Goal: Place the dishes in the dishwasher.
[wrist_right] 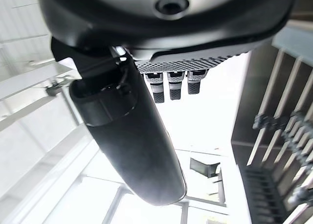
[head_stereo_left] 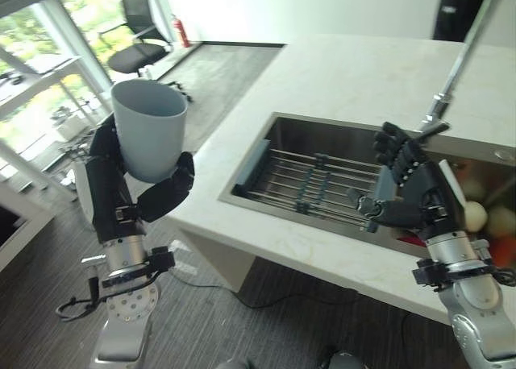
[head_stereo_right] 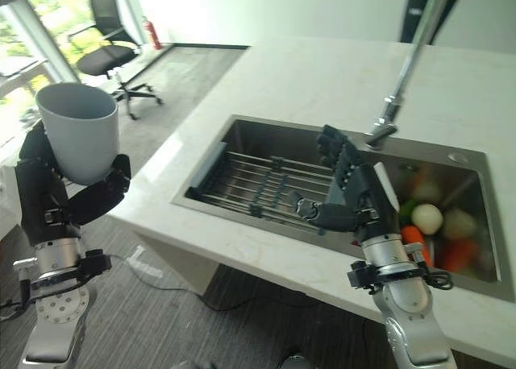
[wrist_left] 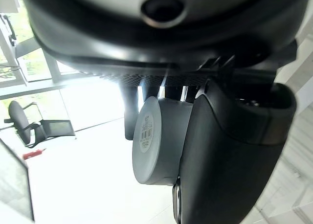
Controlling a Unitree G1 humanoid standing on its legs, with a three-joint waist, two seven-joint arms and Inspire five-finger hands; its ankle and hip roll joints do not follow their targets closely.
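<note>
Two hands up, one busy, one idle. Rundown big to small:

Counter (head_stereo_left: 355, 79): pale stone island top, the sink cut into it, floor well below on the robot's left.

Sink (head_stereo_right: 242, 139): steel basin w/ a wire rack (head_stereo_right: 270, 184) across the left part. Veg piled at the right end (head_stereo_right: 427, 217), white and orange bits. Faucet (head_stereo_left: 451, 79) leans in from the far side.

Dishwasher: can't spot one from here, so the drop-off is somewhere outside these views imo.

Cup (head_stereo_left: 149, 135): grey tumbler, upright, mouth up, looks empty. It's off the counter's left edge, over the floor, not touching the stone.

Left hand (head_stereo_left: 157, 198): clamped on the cup, thumb across the front low down, fingers round the back. Left wrist view shows the base (wrist_left: 146, 131) sticking out past the thumb, so the hold sits fairly low on the body.

Right hand (head_stereo_right: 351, 192): over the sink by the rack, fingers straight and spread, thumb out, holding nothing.

Step in hand (my guess): carrying the cup to the dishwasher.

Doing it well: keep the squeeze steady, low hold means top-heavy, so no quick wrist swings. Cups normally go mouth-down, so roll the wrist slowly near the rack. Keep the right hand clear of the faucet.
</note>
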